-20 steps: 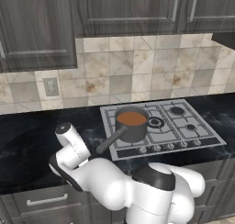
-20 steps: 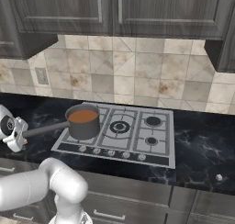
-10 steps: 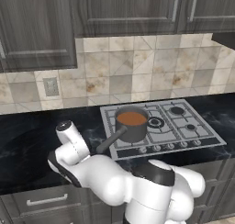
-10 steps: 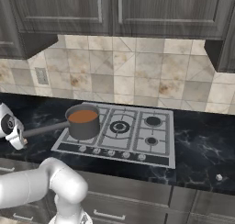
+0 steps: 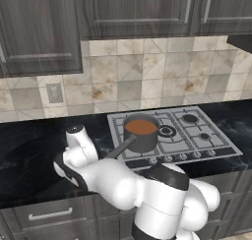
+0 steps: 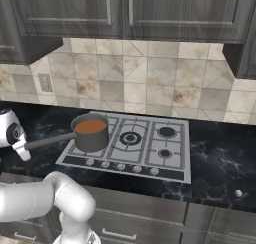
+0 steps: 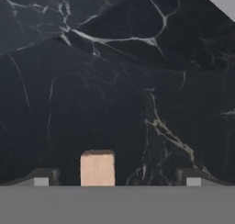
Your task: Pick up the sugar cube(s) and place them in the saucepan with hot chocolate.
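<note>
We're in a kitchen: gas hob set in a black marble counter right of the claw, pan on a burner, tile backsplash behind, dark cabinets above, drawers below.

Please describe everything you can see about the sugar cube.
The sugar cube is a small pale beige-tan block with flat faces and a slightly darker top edge. It rests on the black marble counter, between the two open fingertips of the gripper, nearer one of them, touching neither.
</note>
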You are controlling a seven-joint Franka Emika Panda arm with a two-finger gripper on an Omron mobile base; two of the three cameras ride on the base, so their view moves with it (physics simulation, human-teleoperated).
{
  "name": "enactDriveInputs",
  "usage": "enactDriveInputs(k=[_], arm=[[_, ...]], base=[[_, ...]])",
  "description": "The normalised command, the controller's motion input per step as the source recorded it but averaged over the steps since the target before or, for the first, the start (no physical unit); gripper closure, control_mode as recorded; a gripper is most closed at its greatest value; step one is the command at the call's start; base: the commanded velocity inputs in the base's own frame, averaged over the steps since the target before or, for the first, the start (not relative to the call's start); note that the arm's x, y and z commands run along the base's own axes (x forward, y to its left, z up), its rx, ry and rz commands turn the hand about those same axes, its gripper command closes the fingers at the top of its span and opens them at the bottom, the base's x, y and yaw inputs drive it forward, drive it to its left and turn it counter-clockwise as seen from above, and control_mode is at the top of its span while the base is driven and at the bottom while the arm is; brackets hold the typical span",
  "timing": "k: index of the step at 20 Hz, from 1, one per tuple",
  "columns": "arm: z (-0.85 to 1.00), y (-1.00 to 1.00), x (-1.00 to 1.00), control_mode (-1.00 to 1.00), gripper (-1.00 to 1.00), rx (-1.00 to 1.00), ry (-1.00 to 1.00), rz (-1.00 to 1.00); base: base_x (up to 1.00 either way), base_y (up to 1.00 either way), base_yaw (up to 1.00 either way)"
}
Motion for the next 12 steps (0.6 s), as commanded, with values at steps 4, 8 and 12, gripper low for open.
enactDriveInputs(k=[4,8,12], arm=[[0.00,0.00,0.00,-1.00,-1.00,0.22,0.00,0.12],[0.00,0.03,0.05,-1.00,-1.00,0.12,0.08,0.03],[0.00,0.04,0.00,-1.00,-1.00,0.00,0.00,0.00]], base=[[0.00,0.00,0.00],[0.00,0.00,0.00],[0.00,0.00,0.00]])
